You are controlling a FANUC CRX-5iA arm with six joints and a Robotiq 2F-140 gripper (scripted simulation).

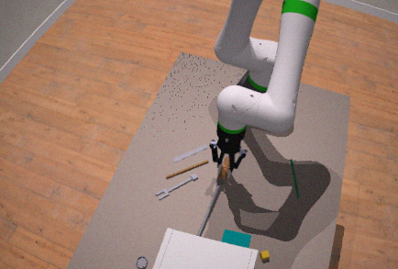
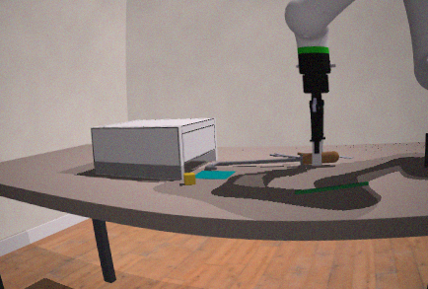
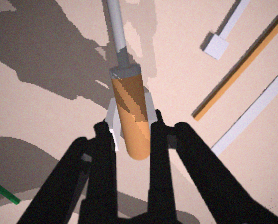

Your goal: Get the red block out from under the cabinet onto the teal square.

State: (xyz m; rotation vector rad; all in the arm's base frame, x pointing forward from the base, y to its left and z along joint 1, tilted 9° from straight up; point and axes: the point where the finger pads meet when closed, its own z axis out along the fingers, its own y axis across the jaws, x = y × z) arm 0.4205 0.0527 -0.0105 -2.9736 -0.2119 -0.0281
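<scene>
wooden-handled rake tool [image 3: 131, 111] clamped in pincer [image 3: 131, 131], red block hidden

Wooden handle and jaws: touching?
Touching. Wrist view shows both fingers pressed against the sides of the wooden handle, no gap; gripper shut on it.

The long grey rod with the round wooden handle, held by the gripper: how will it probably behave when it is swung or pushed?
The long grey rod with the round wooden handle is bent at its far end, and probably stiff. Its handle is round, so it may roll if released. The gripper clamps only the handle end, so the far tip may swing widely.
</scene>
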